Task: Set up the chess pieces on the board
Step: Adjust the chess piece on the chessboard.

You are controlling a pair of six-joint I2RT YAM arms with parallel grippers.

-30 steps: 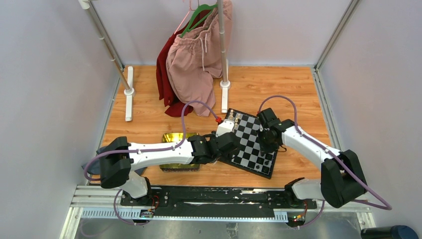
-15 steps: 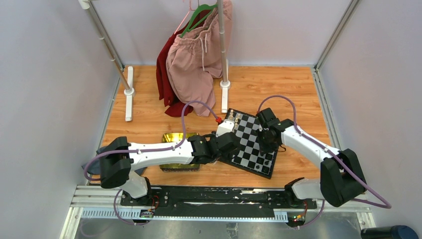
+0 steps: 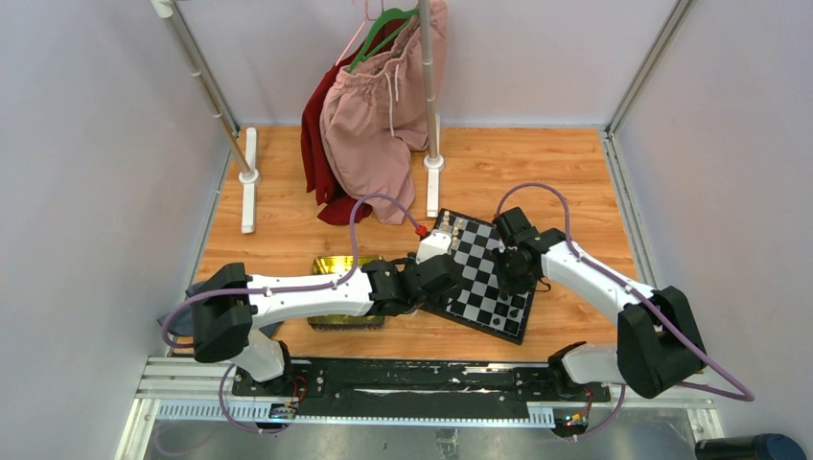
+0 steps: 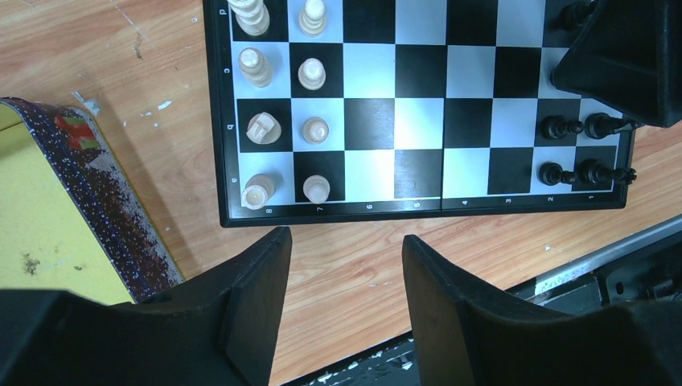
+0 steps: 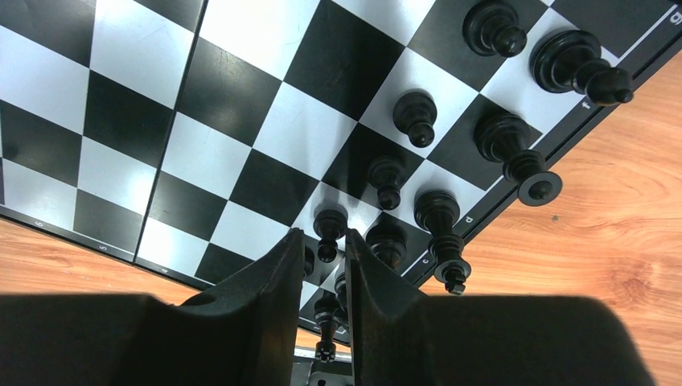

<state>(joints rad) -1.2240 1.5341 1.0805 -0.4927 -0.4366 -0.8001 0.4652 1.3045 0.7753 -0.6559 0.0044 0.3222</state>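
Observation:
The board (image 3: pixel 479 270) lies tilted on the wooden floor; it also shows in the left wrist view (image 4: pixel 418 104) and the right wrist view (image 5: pixel 241 104). Several black chess pieces (image 5: pixel 499 137) stand along its right edge, also visible in the left wrist view (image 4: pixel 579 149). Cream pieces (image 4: pixel 281 121) fill the opposite edge. My right gripper (image 5: pixel 325 237) hovers low over the black rows (image 3: pixel 515 271). Its fingers stand a narrow gap apart around the head of a standing black pawn (image 5: pixel 330 221), without visible contact. My left gripper (image 4: pixel 346 237) is open and empty over bare wood beside the board's edge (image 3: pixel 441 275).
A yellow-green tray (image 3: pixel 331 264) sits left of the board, partly under the left arm, and shows in the left wrist view (image 4: pixel 40 201). A clothes rack with pink and red garments (image 3: pixel 379 105) stands at the back. A metal rail (image 3: pixel 422 379) runs along the near edge.
My right gripper has shifted very slightly left over the black pieces. The left arm has not moved.

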